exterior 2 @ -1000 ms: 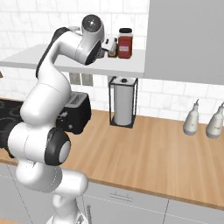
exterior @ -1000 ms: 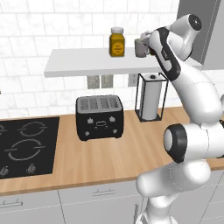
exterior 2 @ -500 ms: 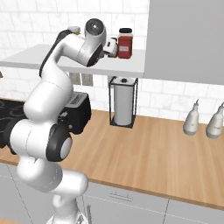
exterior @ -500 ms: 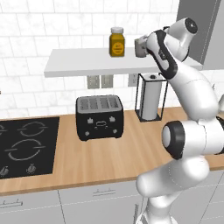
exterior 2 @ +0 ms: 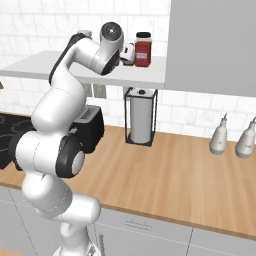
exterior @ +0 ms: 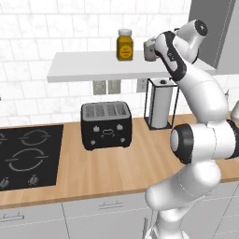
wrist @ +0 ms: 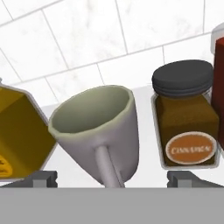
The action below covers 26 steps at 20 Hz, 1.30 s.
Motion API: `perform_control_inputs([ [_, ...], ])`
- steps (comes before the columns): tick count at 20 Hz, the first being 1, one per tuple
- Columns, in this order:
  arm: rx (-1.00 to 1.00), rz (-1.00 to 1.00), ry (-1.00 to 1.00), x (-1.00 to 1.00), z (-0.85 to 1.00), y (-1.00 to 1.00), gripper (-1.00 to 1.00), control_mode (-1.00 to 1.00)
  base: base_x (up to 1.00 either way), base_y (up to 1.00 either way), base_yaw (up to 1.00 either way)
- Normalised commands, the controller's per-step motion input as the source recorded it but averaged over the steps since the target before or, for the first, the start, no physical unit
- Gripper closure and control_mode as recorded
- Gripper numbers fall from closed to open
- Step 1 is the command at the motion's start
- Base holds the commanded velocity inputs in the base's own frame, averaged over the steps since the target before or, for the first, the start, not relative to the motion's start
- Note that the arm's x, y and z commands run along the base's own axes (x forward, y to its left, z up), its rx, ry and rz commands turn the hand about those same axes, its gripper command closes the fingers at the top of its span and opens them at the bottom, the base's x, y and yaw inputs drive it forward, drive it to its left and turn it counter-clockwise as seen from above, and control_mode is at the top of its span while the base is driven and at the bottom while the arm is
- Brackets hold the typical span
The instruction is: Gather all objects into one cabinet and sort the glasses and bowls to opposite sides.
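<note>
The gripper (wrist: 112, 178) stands wide open, its two dark finger tips (wrist: 43, 177) low in the hand view, one at lower left and one at lower right, with nothing clamped between them. In the gap sits the grey mug (wrist: 100, 131) — upright, its handle turned toward the camera and running down to the bottom centre of the frame. Whether the tips touch the mug cannot be told.

Just beside the mug on the left edge of the hand view is a yellow jar (wrist: 17, 131); on the right, a brown spice jar (wrist: 186, 127) with a dark lid.

In the left base view the mug (exterior: 149, 49) shows at upper centre on the white shelf (exterior: 84, 70) backed by white tiles — the yellow jar (exterior: 124, 45) near it, a black toaster (exterior: 106, 124) on the counter below.
</note>
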Motion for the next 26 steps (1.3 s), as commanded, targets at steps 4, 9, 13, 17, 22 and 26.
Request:
perform_control_inputs([
  [4, 0.00, 0.04, 0.00, 0.26, 0.00, -0.01, -1.00, -1.00, 0.00, 0.00, 0.00],
  [9, 0.00, 0.04, 0.00, 0.27, 0.00, 0.00, -1.00, -1.00, 0.00, 0.00, 0.00],
  [13, 0.00, 0.02, 0.00, 0.12, 0.00, 0.00, -1.00, -1.00, 0.00, 0.00, 0.00],
  [17, 0.00, 0.00, 0.00, 0.00, 0.00, 0.00, -1.00, -1.00, 0.00, 0.00, 0.00],
  [22, 0.01, 0.00, 0.00, 0.00, -0.05, 0.29, 1.00, -1.00, 0.00, 0.00, 0.00],
  [26, 0.00, 0.00, 0.00, 0.00, 0.00, 0.06, 1.00, -1.00, 0.00, 0.00, 0.00],
])
